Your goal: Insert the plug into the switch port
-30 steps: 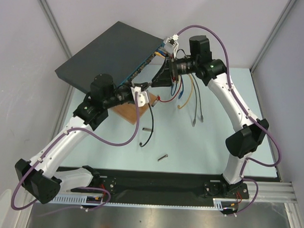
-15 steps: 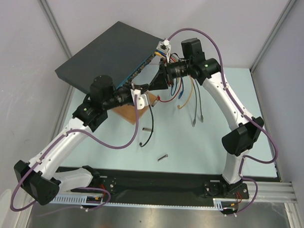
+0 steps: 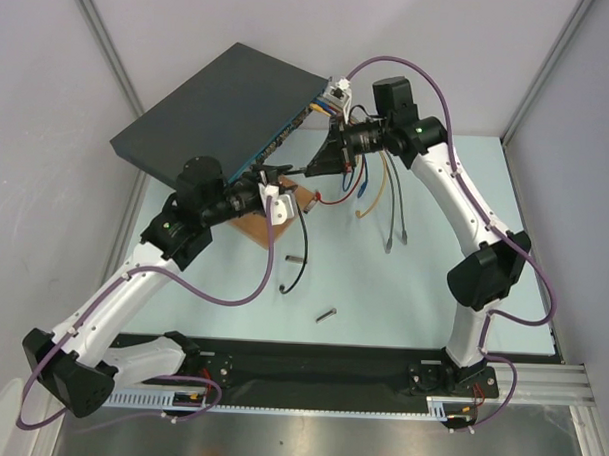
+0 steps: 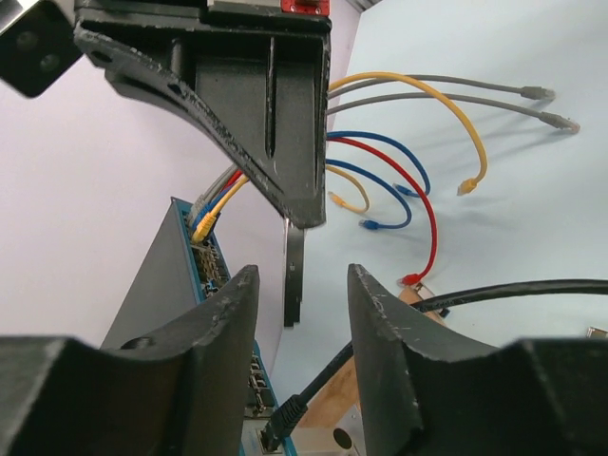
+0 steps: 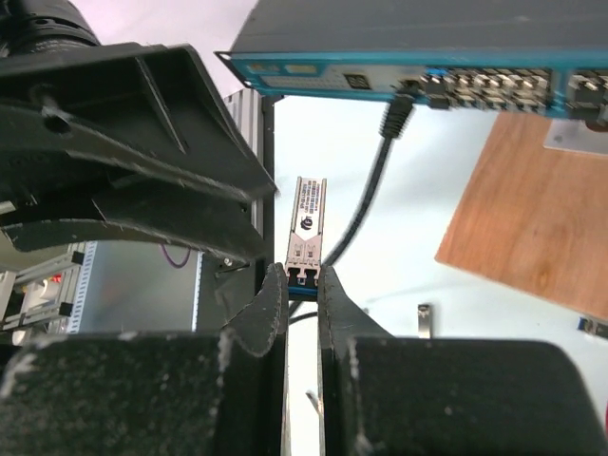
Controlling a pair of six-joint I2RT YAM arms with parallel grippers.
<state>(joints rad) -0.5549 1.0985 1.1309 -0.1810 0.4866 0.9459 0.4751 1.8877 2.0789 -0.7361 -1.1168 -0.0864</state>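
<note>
The plug (image 5: 302, 223), a small silver module with a blue end, is pinched at its near end by my right gripper (image 5: 302, 275), which is shut on it. It points toward the switch's (image 3: 224, 100) blue port face (image 5: 399, 76) but stays short of it. In the left wrist view the plug (image 4: 294, 271) shows edge-on, hanging from the right gripper's fingers (image 4: 285, 123). My left gripper (image 4: 302, 280) stands open on either side of the plug without touching it. The two grippers meet tip to tip (image 3: 294, 171) in front of the switch.
A black cable (image 5: 380, 180) is plugged into a port on the blue face. A wooden board (image 3: 275, 225) lies under the left gripper. Coloured patch cables (image 3: 376, 185) hang from the switch's right end. Small metal pieces (image 3: 327, 314) lie on the table.
My right gripper has closed on the plug. My left gripper, shut before, has opened and let it go.
</note>
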